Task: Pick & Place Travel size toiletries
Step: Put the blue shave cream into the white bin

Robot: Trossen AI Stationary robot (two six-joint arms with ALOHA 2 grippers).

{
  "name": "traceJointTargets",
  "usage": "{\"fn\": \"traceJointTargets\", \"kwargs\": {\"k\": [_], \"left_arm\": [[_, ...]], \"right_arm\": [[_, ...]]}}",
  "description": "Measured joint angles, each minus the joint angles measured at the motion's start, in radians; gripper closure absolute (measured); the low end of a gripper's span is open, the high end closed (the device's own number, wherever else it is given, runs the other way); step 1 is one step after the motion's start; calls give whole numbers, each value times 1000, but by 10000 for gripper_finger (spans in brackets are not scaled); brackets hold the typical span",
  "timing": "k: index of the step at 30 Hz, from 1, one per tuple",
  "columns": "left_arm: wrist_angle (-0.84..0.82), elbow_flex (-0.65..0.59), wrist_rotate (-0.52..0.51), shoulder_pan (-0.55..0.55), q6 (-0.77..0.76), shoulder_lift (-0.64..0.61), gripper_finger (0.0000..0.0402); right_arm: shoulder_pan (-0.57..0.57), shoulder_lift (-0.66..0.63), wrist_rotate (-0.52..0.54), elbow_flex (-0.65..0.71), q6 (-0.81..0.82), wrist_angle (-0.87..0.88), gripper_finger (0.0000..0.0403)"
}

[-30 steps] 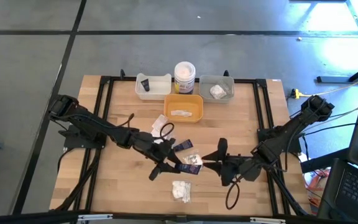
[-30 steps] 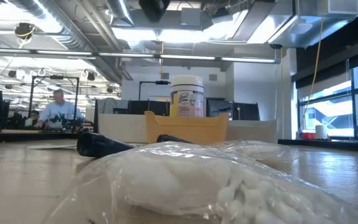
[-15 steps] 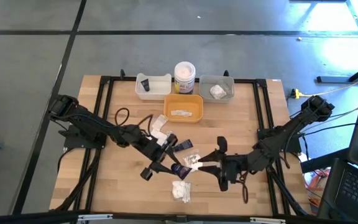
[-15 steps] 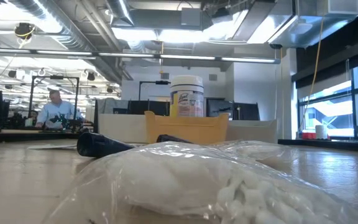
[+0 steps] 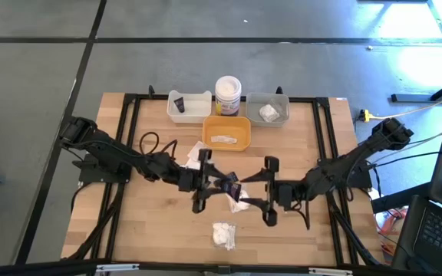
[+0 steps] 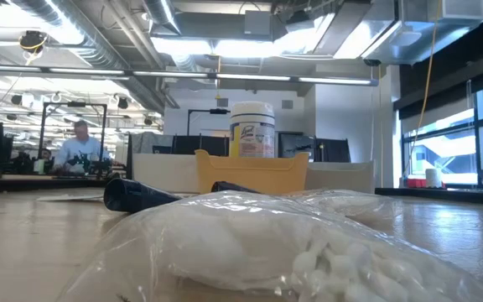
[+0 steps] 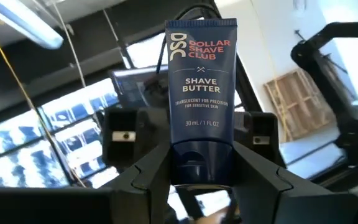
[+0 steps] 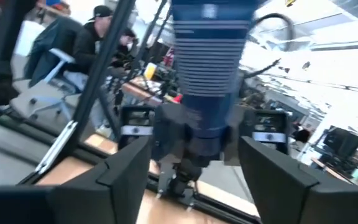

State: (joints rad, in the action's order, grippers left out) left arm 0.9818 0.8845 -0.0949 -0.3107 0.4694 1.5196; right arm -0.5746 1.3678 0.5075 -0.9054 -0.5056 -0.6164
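A dark blue tube (image 7: pixel 201 93) printed "Shave Butter", one of the travel size toiletries, is lifted above the table's middle (image 5: pixel 230 187). My left gripper (image 5: pixel 218 184) is shut on it. My right gripper (image 8: pixel 197 171) faces it from the table's right (image 5: pixel 249 193), open, its fingers standing on either side of the tube's flat end without touching. A clear bag of white fluffy pieces (image 5: pixel 223 234) lies on the table near the front edge (image 6: pixel 250 243). White sachets (image 5: pixel 196 153) lie behind my left gripper. My left gripper pinches the tube's cap end (image 7: pixel 199 169) between its two fingers (image 7: pixel 149 180). The fingers come from the table's left, tipped a little above level, in line with the tube. The tube is lifted clear, and its crimped end (image 7: pixel 201 28) points away toward my right gripper.
At the far edge stand a white tray (image 5: pixel 198 113) with a black tube (image 5: pixel 179 103), a yellow tray (image 5: pixel 240 142) with a sachet, a grey tray (image 5: pixel 281 115) with a white piece, and a white jar (image 5: pixel 228 93). Another black tube (image 6: pixel 137 195) lies on the table.
Both grippers have risen and tipped upward from the table and drawn closer together. My left gripper has rolled and carried the blue tube up clear of the table. My right gripper has opened, its fingers now standing apart from the tube.
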Motion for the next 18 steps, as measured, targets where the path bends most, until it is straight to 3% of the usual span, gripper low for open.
{"fn": "traceJointTargets", "kwargs": {"k": [6,10,18], "left_arm": [[68,0,-16,3,105,0,258],[106,0,-20,13,144,0,258],[99,0,-18,46,93,1,258]], "right_arm": [[50,0,-6,0,0,-89,125],[93,0,-114,0,5,-117,118],[127,0,-160,0,60,-127,117]]}}
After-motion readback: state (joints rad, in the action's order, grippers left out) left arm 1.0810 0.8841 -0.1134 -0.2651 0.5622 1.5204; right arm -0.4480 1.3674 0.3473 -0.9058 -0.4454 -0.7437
